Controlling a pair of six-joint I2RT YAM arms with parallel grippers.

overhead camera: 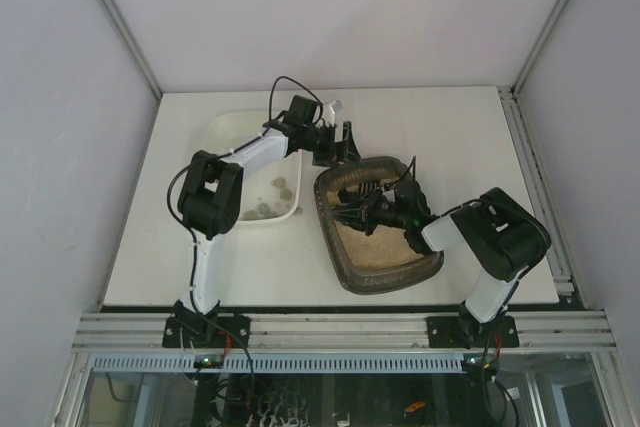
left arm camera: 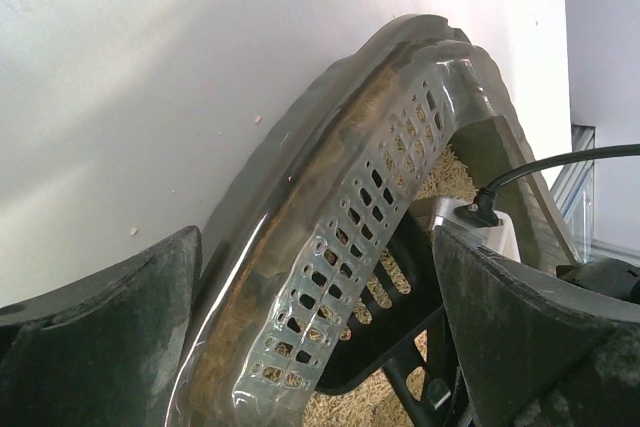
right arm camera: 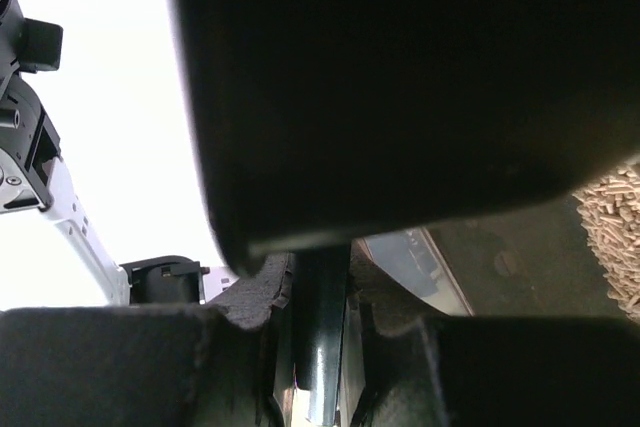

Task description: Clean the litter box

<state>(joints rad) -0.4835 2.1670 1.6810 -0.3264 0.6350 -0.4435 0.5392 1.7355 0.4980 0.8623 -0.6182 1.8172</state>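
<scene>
Since the litter box is a thick-rimmed plastic tray with a layer of pellets in it, I'd bet it's stiff but bottom-heavy, and the litter will slide to the low side if it gets tipped. It sits on the table between the two arms, a bit toward the right one.

Going left to right: just beside the box's left edge is a white tray with a few clumps in it.

At the box's far-left corner, the left gripper has its jaws spread wide, one outside the rim and one inside. The wrist view shows the rim running between them, with no contact that I can see. That rim looks like the obvious grab point, rigid and fat enough to clamp. Glossy plastic could be slippery though, so I'd bite deep.

Inside the box, over the litter, the right gripper looks pinched on the handle of the black scoop. Its own camera is mostly blocked, but a dark shaft sits tight between the jaws.
</scene>
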